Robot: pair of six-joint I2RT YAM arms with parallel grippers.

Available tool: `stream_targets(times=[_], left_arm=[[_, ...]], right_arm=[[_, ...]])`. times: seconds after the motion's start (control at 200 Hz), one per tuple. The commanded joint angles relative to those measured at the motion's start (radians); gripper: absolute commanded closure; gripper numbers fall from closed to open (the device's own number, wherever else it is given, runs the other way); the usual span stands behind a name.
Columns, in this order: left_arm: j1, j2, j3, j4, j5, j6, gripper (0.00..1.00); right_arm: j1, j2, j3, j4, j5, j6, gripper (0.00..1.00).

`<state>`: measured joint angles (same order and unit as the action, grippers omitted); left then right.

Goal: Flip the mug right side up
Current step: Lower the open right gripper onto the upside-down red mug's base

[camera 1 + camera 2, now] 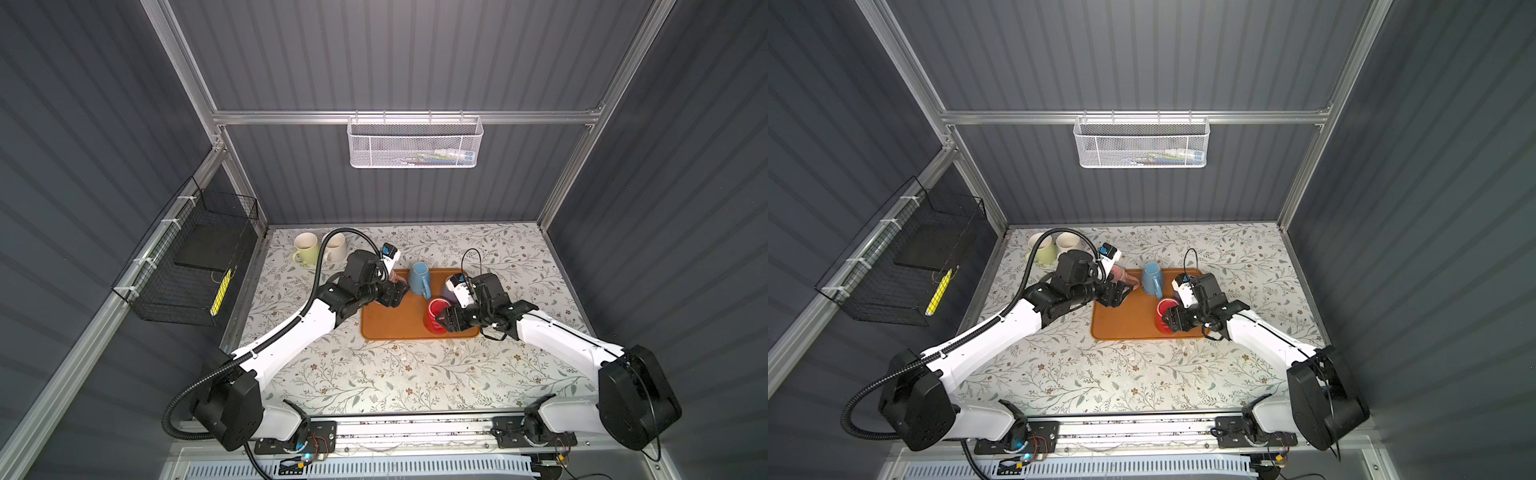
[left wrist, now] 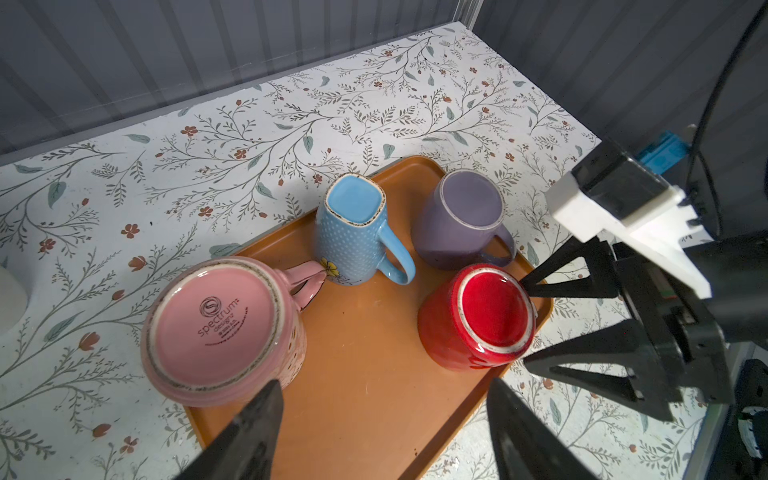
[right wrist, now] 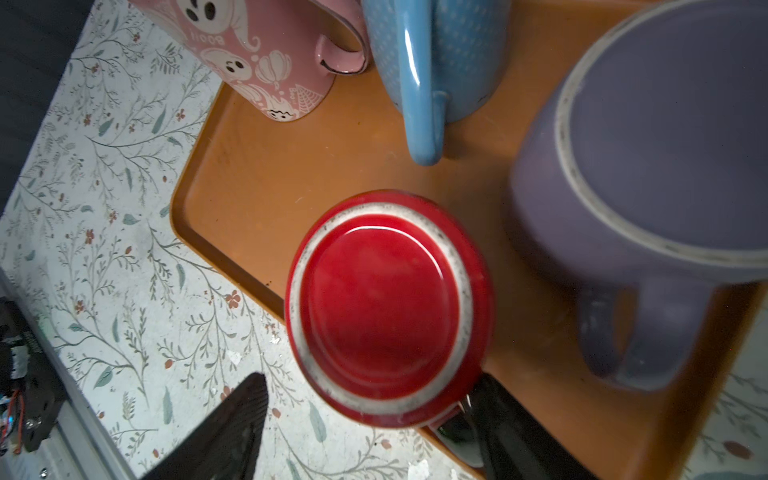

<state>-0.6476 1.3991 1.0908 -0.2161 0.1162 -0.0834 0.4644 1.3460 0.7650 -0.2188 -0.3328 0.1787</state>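
Several mugs stand upside down on the orange tray (image 1: 395,326): pink (image 2: 216,328), blue (image 2: 353,232), purple (image 2: 461,216) and red (image 2: 490,316). My right gripper (image 3: 372,379) is open with its jaws either side of the red mug (image 3: 382,307). One finger is over the table off the tray's edge, the other by the mug's handle side. In both top views it sits at the red mug (image 1: 434,313) (image 1: 1163,311). My left gripper (image 2: 384,386) is open over bare tray, empty, with one finger next to the pink mug (image 1: 1119,274).
A light green mug and a cream mug (image 1: 306,248) (image 1: 336,247) stand upright at the back left of the floral table. A black wire basket (image 1: 195,266) hangs on the left wall and a white mesh basket (image 1: 415,143) on the back rail.
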Motion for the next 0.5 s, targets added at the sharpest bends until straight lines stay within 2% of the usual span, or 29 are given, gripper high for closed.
stream_targets(times=[0.0, 0.495], left_arm=[[-0.006, 0.009, 0.026, -0.012, 0.013, 0.001, 0.23], [-0.007, -0.009, 0.007, -0.017, -0.003, 0.005, 0.24]], right_arm=[[0.015, 0.006, 0.005, 0.039, -0.069, 0.048, 0.21], [0.14, 0.086, 0.054, 0.108, -0.067, 0.134, 0.22]])
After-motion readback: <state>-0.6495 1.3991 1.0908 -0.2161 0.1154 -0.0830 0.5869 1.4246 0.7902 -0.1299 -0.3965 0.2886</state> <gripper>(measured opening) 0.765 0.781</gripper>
